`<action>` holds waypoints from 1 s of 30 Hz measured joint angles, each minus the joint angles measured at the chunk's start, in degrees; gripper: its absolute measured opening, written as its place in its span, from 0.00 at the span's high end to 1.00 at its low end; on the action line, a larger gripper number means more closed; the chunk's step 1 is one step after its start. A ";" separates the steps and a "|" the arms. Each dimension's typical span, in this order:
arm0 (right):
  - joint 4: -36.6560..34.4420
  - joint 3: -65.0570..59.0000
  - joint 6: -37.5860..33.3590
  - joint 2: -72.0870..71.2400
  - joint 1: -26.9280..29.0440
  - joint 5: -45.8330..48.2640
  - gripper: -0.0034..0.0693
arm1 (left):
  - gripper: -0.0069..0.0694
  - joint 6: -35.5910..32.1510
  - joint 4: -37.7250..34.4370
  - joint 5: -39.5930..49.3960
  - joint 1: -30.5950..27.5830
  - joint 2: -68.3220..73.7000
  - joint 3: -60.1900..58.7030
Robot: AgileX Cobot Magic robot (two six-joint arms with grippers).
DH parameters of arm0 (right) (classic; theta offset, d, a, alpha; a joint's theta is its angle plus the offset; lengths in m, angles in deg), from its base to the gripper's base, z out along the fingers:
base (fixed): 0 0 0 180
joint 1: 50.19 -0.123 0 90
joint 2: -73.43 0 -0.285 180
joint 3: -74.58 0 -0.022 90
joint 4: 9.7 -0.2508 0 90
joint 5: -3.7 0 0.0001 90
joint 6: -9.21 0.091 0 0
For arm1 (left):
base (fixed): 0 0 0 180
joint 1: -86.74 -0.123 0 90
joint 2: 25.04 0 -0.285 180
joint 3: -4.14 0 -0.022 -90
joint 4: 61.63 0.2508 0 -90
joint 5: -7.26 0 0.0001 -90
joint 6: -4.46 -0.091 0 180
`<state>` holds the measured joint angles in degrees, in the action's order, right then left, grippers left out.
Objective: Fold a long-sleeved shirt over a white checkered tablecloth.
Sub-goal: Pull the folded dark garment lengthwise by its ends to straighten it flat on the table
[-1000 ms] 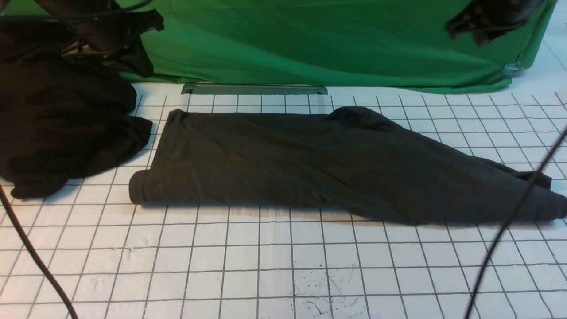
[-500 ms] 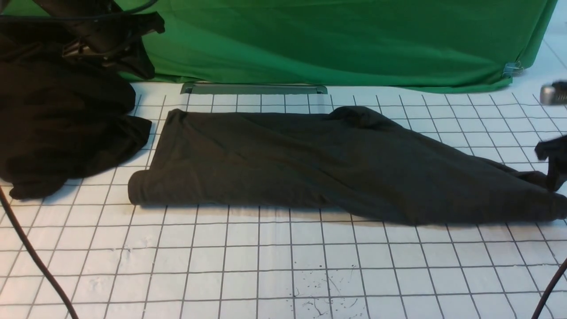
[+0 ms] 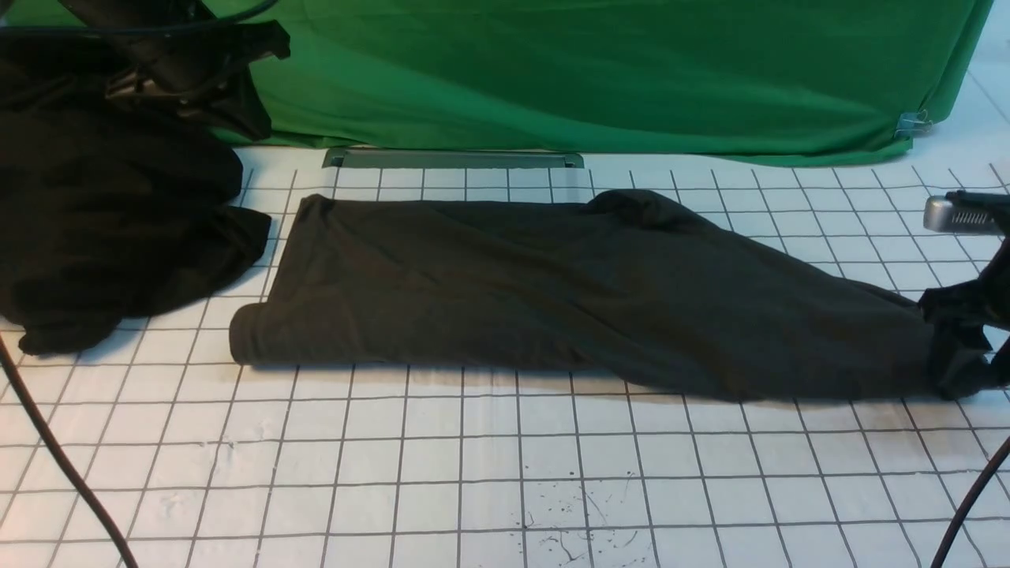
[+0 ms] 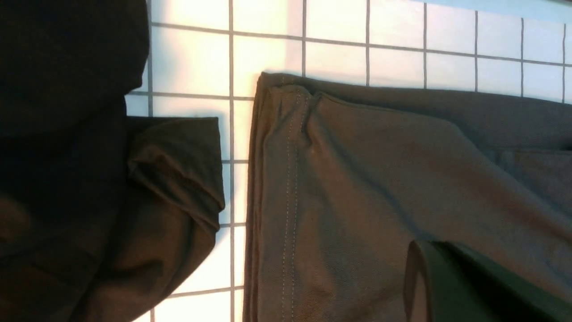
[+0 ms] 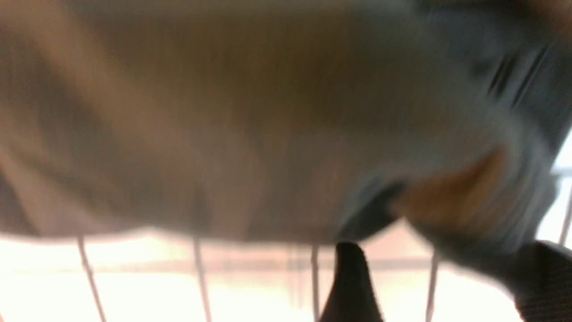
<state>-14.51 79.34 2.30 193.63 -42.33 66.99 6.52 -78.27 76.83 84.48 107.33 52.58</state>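
The long-sleeved shirt (image 3: 552, 292), dark brownish-olive, lies folded into a long band across the white checkered tablecloth (image 3: 473, 457). No print or label shows. My right gripper (image 3: 959, 355) is down at the band's right end. In the blurred right wrist view its jaws stand open (image 5: 442, 255), with bare tablecloth (image 5: 223, 286) between them and the shirt's edge (image 5: 268, 112) just beyond. My left gripper (image 3: 189, 75) hangs high at the far left. Its wrist view shows the shirt's stitched hem (image 4: 290, 188) and both fingers, shut together.
A blacker, lumpy heap of cloth (image 3: 102, 213) sits at the far left, close to the shirt's left end. Green cloth (image 3: 592, 71) hangs along the back, with a grey metal strip (image 3: 454, 158) at its foot. Black cables (image 3: 55, 450) cross both front corners.
My right gripper has come down from the upper right to the shirt's right end. The left arm and the shirt have not moved.
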 joint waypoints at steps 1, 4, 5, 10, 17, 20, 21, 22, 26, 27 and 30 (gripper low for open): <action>0.06 0.00 -0.37 0.00 0.00 1.19 0.33 | 0.91 -0.15 0.00 0.00 0.00 0.00 0.00; 0.55 0.90 -1.19 0.10 0.00 4.70 0.33 | 0.91 -1.12 0.05 0.00 0.00 0.00 0.00; 0.56 1.97 -1.32 0.22 0.00 5.45 0.33 | 0.91 -1.28 0.39 0.00 0.00 -0.01 0.00; 0.71 10.66 -0.50 -0.08 0.17 5.98 0.33 | 0.91 -2.06 1.58 0.00 0.00 -0.06 0.00; 0.76 14.36 -0.62 1.77 0.17 4.49 0.33 | 0.91 -2.06 1.77 0.00 0.00 -0.06 0.00; 0.76 14.36 -0.87 4.91 0.17 4.31 0.33 | 0.91 -2.06 2.00 0.00 0.00 -0.06 0.00; 0.76 14.31 -1.34 7.10 0.17 4.18 0.33 | 0.91 -2.06 2.33 0.00 0.00 -0.06 0.00; 0.93 14.31 -1.67 8.31 0.17 4.18 0.33 | 0.91 -2.06 2.38 0.00 0.00 -0.06 0.00; 2.10 14.31 -1.84 10.61 0.17 4.01 0.33 | 0.91 -2.06 2.54 0.00 0.00 -0.06 0.00; 2.24 14.31 -1.84 10.74 0.17 4.14 0.33 | 0.91 -2.06 2.54 0.00 0.00 -0.06 0.00; 2.44 14.31 -1.89 10.75 0.17 4.98 0.41 | 0.91 -2.06 2.54 0.00 0.00 -0.06 0.00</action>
<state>-12.07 93.65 0.41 204.38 -42.16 71.97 4.46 -75.73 76.83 84.48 107.27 52.58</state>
